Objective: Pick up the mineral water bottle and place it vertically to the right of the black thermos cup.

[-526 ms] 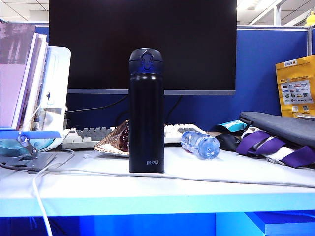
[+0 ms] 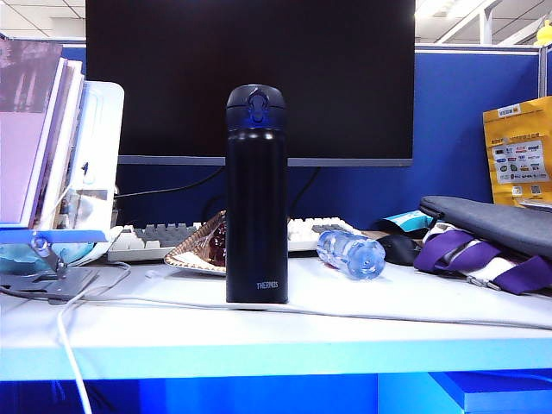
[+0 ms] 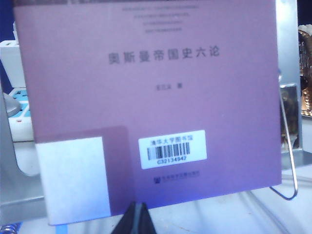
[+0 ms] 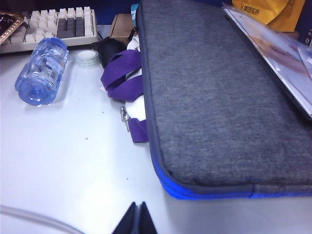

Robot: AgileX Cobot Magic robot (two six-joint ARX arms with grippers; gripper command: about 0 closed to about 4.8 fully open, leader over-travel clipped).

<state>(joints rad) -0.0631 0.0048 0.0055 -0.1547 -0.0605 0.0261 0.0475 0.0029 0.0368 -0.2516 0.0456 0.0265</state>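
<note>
Bottle (image 2: 349,254) lying beside thermos (image 2: 256,197) | sleeve (image 4: 214,92), keyboard (image 4: 53,24) near | left fingers (image 3: 136,217), right fingers (image 4: 138,218) clenched

Cool, blue-tinted light, mostly sharp.
Ceiling panels (image 2: 431,9) glow at the exterior view's upper right; the black thermos cup (image 2: 256,198) stands nearly silhouetted against the dark monitor (image 2: 250,78). The table (image 2: 259,345) front glares pale blue. In the left wrist view the purple book cover (image 3: 146,107) is soft and hazy.
</note>
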